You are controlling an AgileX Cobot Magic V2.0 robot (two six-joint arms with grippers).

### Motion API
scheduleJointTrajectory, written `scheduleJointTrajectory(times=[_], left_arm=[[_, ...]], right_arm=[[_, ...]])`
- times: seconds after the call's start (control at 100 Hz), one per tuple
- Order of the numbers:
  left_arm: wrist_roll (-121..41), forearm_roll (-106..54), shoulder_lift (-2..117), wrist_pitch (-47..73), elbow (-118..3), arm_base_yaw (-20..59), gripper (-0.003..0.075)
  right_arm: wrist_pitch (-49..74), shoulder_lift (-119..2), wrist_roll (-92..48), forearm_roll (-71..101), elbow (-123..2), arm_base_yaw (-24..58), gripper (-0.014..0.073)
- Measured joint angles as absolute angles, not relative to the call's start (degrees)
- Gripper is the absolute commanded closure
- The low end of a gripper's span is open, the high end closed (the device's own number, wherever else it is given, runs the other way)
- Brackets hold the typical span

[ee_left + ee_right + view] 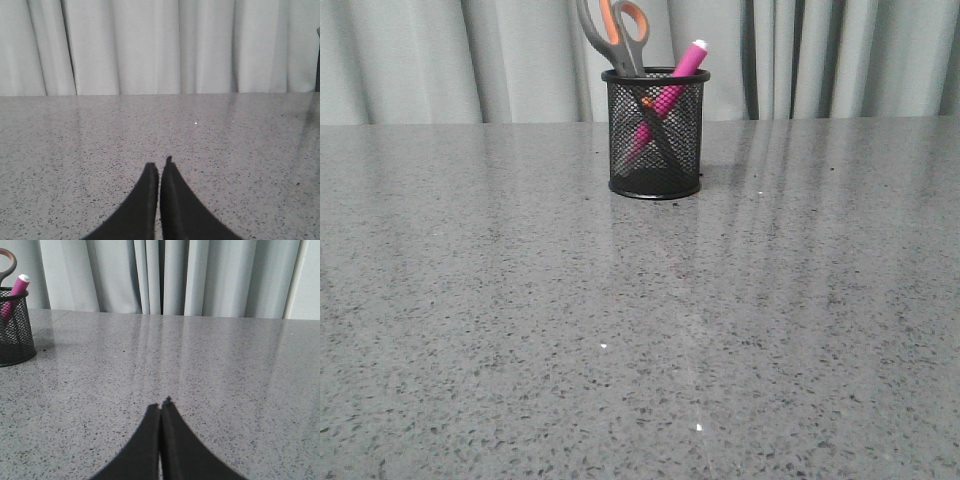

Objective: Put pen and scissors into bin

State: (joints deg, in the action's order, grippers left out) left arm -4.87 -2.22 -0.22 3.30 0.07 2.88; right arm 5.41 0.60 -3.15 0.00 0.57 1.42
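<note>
The black wire-mesh bin [654, 135] stands upright at the far middle of the grey table. The pink pen [672, 85] leans inside it, its white end above the rim. The scissors [616, 32] stand inside it too, orange-lined loops up, blades down in the mesh. In the right wrist view the bin [15, 325], the pen [16, 290] and a scissor loop [7, 262] show at the edge. My left gripper [160, 166] is shut and empty over bare table. My right gripper [161, 406] is shut and empty, well away from the bin. Neither gripper shows in the front view.
A grey speckled table [640, 330] runs to a pale curtain [840, 60] at the back. A few small white specks [603, 347] lie on the near table.
</note>
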Motion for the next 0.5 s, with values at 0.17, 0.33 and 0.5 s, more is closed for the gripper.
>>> scheduleJointTrajectory(times=[0.17, 0.33, 0.5], left_arm=[[-4.9, -2.2, -0.2, 3.3, 0.1, 2.9, 0.0739], [-4.9, -2.2, -0.2, 3.3, 0.1, 3.0, 0.0739], [-4.9, -2.2, -0.2, 3.3, 0.1, 3.0, 0.0739]], right_arm=[[5.7, 0.6, -3.2, 0.0, 0.6, 1.4, 0.0670], [5.7, 0.6, -3.3, 0.0, 0.6, 1.4, 0.0670], [5.7, 0.6, -3.3, 0.0, 0.6, 1.4, 0.0670]])
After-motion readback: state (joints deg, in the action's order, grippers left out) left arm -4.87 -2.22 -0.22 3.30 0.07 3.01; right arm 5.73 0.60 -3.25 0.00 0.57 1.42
